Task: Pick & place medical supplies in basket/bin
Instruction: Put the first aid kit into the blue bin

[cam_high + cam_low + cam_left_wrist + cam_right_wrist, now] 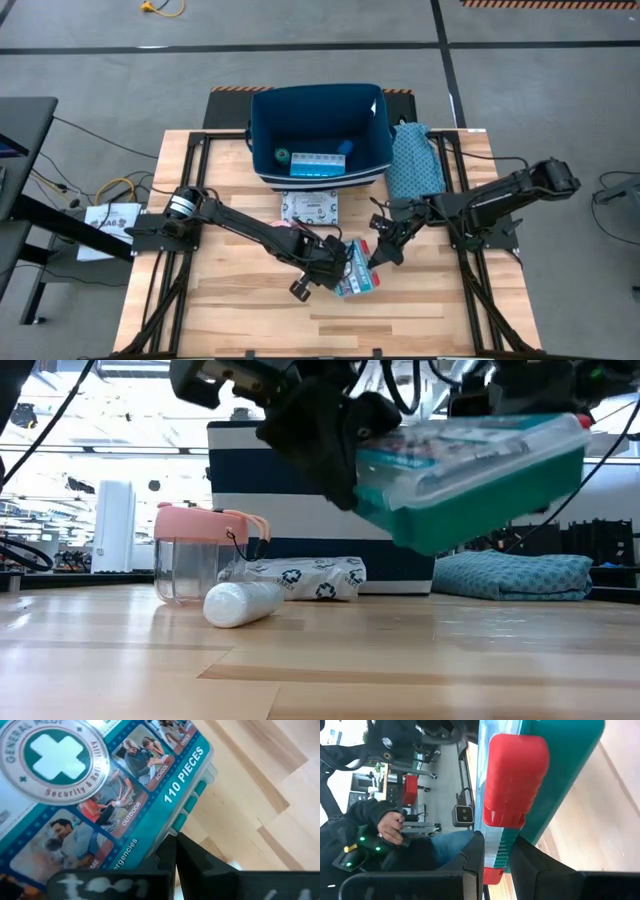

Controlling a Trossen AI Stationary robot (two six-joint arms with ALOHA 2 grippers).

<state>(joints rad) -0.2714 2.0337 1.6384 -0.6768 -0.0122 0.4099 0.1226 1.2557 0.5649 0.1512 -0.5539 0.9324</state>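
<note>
Grey workshop floor all round, and on it my butcher-block table (pixel 250 320) with the navy striped bin (pixel 385 150) at its far edge. Both arms are on 1 item: a teal first-aid kit (pixel 357 277), a flat plastic case marked 110 pieces, up off the wood just right of table centre, near side of the bin. The low view shows it clear of the surface and tilted.

My left gripper (pixel 330 268) is closed tight, pinching the kit's left edge at the rim by the teal hinges. My right gripper (pixel 380 255) has its jaws narrow, clamped on the kit's opposite edge beside a red latch (pixel 515 780). A person's hand (pixel 390 827) shows in the room beyond.

Inside the bin I already see the green roll (pixel 283 156), the light-blue pill organizer (pixel 312 165) and a blue piece (pixel 346 147). Loose on the table: a white recycling-print packet (pixel 310 208), a pink-lidded clear cup (pixel 195 555) and a white bottle (pixel 243 603) lying on its side. A teal patterned pouch (pixel 413 160) sits right of the bin.

To do this well, I judge both arms must rise together, keeping the case level so neither thin-edge pinch slips. I would clear the bin's near wall before going forward, then lower over the bare part of the floor and release both sides together.
</note>
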